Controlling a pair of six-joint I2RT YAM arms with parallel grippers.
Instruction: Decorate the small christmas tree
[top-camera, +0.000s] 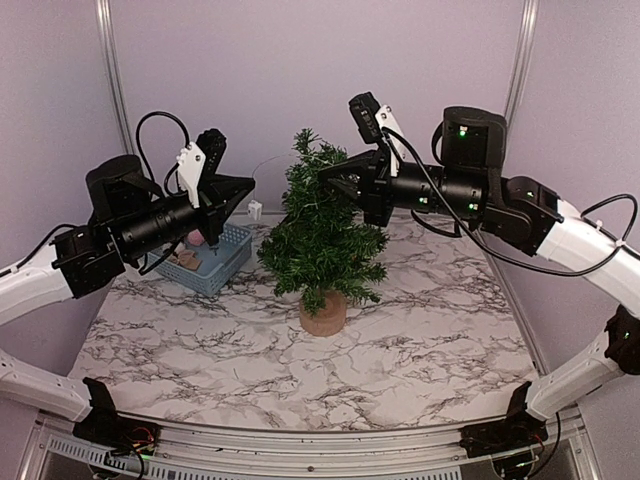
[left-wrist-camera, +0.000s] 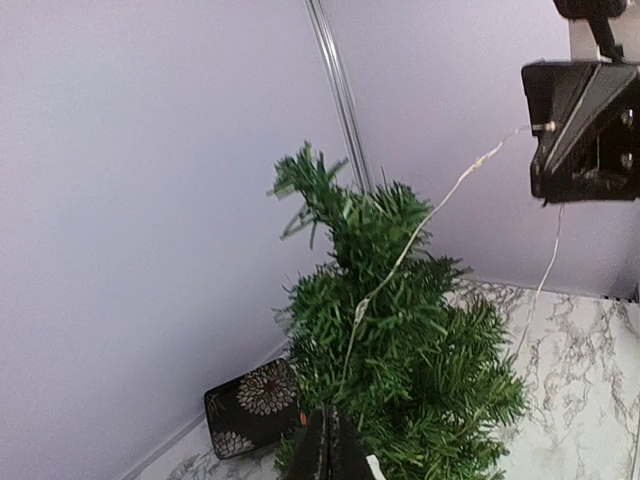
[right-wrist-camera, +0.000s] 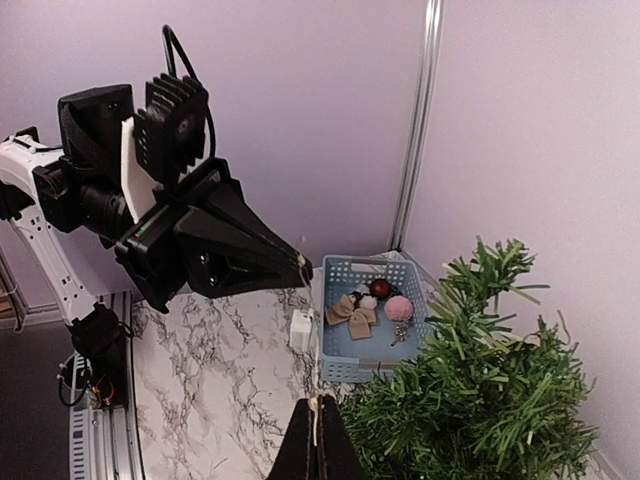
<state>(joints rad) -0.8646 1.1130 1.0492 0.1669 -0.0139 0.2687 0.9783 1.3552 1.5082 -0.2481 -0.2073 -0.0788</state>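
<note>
1. Counter (top-camera: 400, 350): white marble pattern with grey veins, enclosed by pale lilac walls.

2. Small christmas tree (top-camera: 320, 235): conical artificial fir with dense, dark green, bristly needle branches that are widest low down. The tip is ragged and leans a little. It stands upright on a short, round, tan stump base (top-camera: 323, 315), near the middle of the counter toward the back, between the two arms.

3. Left pincer (top-camera: 248, 183): black, jaws pressed together to a point. It is raised left of the tree at upper-branch height and nips the wire at its tip.

4. Right pincer (top-camera: 325, 178): black, jaws likewise closed. It sits against the upper branches on the tree's right side and pinches the same wire.

5. Basket (top-camera: 215, 278): light blue slotted plastic, rectangular, at the back left of the counter. It holds a tan bow (right-wrist-camera: 350, 312), a pink ball (right-wrist-camera: 399, 307) and a dark red ball (right-wrist-camera: 380, 288).

6. Pouch (left-wrist-camera: 255, 405): black with a pale floral print, behind the tree against the wall.

7. Small white box (right-wrist-camera: 301, 330): hanging in the air just below the left pincer's tip.

8. Wire (left-wrist-camera: 420, 225): thin and pale, draped down across the tree's foliage from one pincer to the other.
</note>
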